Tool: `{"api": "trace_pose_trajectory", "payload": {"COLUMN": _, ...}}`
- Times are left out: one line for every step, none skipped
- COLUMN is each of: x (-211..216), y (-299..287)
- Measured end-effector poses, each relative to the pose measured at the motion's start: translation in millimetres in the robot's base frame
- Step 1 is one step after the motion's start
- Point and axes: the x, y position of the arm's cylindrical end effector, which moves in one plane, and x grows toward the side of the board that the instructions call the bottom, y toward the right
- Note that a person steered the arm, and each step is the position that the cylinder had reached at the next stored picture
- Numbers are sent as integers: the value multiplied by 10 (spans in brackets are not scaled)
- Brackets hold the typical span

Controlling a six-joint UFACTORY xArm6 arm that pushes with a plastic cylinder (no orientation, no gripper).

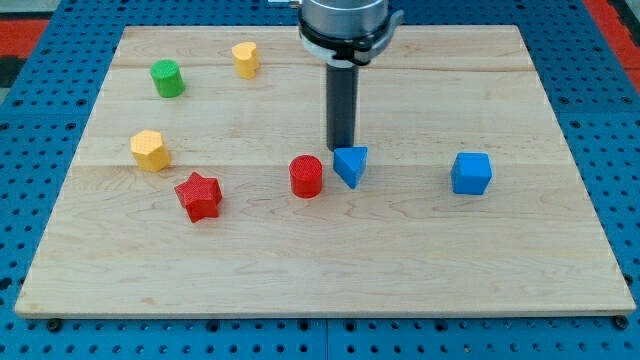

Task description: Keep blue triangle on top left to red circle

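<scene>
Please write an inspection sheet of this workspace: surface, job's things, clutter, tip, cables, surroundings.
Surface: wooden board, flat, lying on a blue perforated base.
Job's things: blue triangle sits just to the view's right of the red circle, not yet at its top left.
Clutter: blue cube, red star, green cylinder, and two yellow blocks, all apart from each other.
Tip: my tip is at the triangle's top-left edge; contact cannot be told.
Cables: nothing seen.
Surroundings: red strip at the view's top right.
</scene>
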Motion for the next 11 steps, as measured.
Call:
{"api": "trace_pose_trajectory", "payload": {"x": 0, "y": 461}}
{"api": "trace_pose_trajectory", "payload": {"x": 30, "y": 620}}
{"api": "trace_pose_trajectory", "payload": {"x": -40, "y": 692}}
{"api": "trace_pose_trajectory", "payload": {"x": 300, "y": 721}}
{"api": "trace_pose_trajectory", "payload": {"x": 410, "y": 721}}
{"api": "trace_pose_trajectory", "payload": {"x": 412, "y": 538}}
{"api": "trace_pose_trajectory", "payload": {"x": 394, "y": 136}}
{"api": "trace_pose_trajectory", "payload": {"x": 291, "y": -113}}
{"api": "trace_pose_trajectory", "payload": {"x": 111, "y": -401}}
{"api": "trace_pose_trajectory", "payload": {"x": 58, "y": -592}}
{"api": "trace_pose_trajectory", "payload": {"x": -168, "y": -72}}
